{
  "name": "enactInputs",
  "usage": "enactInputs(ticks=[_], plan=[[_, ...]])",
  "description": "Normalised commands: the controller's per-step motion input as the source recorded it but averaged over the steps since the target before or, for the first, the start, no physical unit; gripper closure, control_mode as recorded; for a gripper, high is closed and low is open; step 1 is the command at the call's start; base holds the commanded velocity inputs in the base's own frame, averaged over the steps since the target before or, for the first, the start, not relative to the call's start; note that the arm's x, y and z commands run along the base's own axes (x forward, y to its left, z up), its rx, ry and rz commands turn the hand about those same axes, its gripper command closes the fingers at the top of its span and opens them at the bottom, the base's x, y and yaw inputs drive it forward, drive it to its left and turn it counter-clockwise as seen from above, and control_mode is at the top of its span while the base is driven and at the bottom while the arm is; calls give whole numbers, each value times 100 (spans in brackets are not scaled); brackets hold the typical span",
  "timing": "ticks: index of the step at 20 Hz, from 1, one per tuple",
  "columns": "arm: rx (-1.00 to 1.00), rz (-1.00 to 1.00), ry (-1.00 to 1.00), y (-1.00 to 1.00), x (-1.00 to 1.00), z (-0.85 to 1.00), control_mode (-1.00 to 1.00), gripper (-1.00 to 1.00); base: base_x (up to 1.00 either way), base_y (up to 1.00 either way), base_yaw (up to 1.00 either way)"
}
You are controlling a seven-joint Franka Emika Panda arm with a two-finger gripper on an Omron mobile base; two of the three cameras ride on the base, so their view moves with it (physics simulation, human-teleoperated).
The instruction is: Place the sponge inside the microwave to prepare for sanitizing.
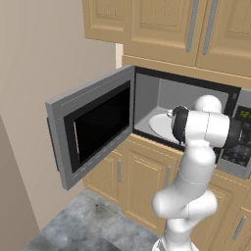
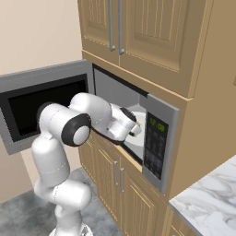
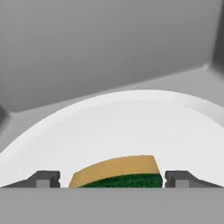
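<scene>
Hand view: the sponge sits at 6 o'clock on the white plate, between the two fingertips.
Claw: the claw stands released, with a gap on each side of the sponge.
Microwave: the microwave has its door swung wide at 9 o'clock.
Risk: when pulling back, a fingertip could catch the sponge and drag it off the plate.
Risk two: the arm could bump the door frame.

The sponge lies on the plate inside the microwave, between the fingers.
</scene>
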Motion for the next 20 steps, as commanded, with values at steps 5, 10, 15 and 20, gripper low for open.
enactInputs(ticks=[5, 10, 15, 20], plan=[[0, 0, 0, -8, 1, 0, -100, -100, 0, 0, 0], [0, 0, 0, -1, 0, 0, -100, -100, 0, 0, 0], [-5, 0, -1, 6, -10, 4, -100, -100, 0, 0, 0], [-10, 1, -1, 23, -54, 11, -100, -100, 0, 0, 0]])
